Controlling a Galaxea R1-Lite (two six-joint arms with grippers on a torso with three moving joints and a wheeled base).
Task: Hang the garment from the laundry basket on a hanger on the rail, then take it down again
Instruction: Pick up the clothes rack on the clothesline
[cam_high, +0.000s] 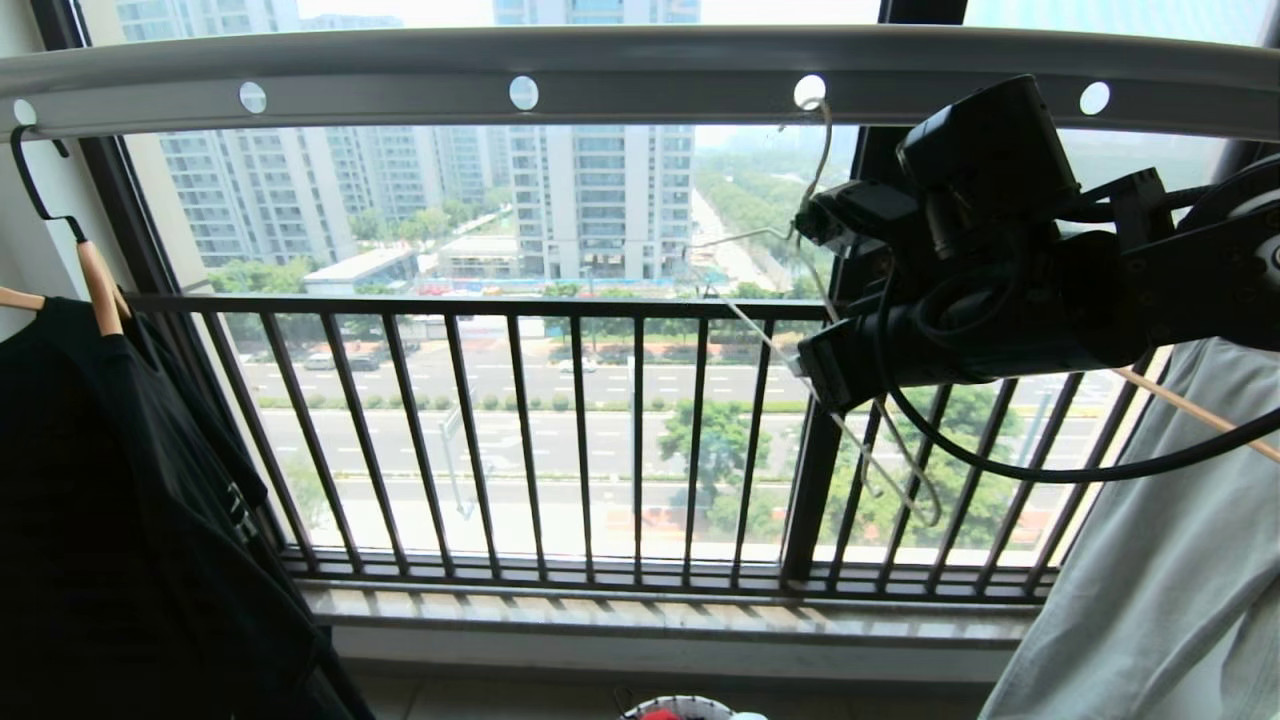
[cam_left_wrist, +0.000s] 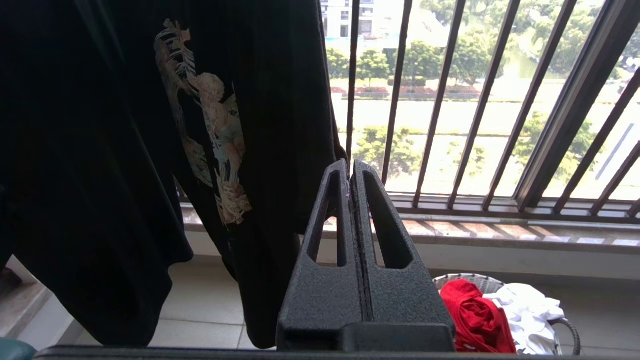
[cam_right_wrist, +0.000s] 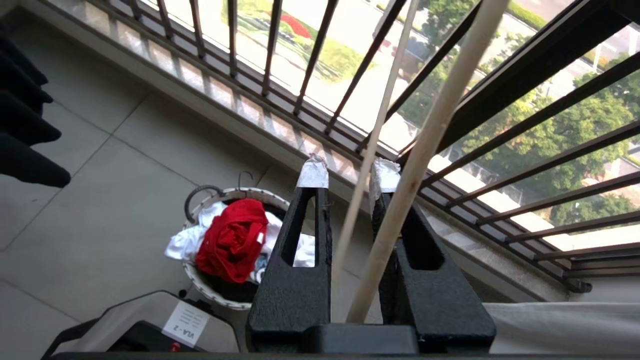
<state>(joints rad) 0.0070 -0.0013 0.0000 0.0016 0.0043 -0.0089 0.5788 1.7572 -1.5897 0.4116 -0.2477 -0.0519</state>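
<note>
Scanning left to right: black shirt (cam_high: 130, 520) on a wooden hanger fills the left edge, w/ barred window railing (cam_high: 560, 440) behind. The left gripper (cam_left_wrist: 351, 172) is parked low nr that shirt, jaws pressed together, holding nothing. The rail (cam_high: 640, 75) runs overhead. Down on the floor sits the laundry basket (cam_right_wrist: 200, 282), and the garment (cam_right_wrist: 232, 245) lies bunched on top of white laundry in it, not yet picked up.

Further right, the right gripper (cam_right_wrist: 347, 180) is raised by the hanger (cam_high: 815, 300), which hangs from the rail. Jaws are narrowed w/ a thin wire arm of it between them; whether the pads actually pinch the wire I cannot tell, prob. close to contact. Pale grey-green garment (cam_high: 1150, 560) hangs at the far right.

Handling: hanger is light, stiff but springy wire, likely to swing or twist if held off-centre; best grip nr the twisted neck. The garment is soft, limp, light; take a fold at the collar or shoulder.

Room: open gap between the two hung clothes; the railing sits close behind, the rail just above.
</note>
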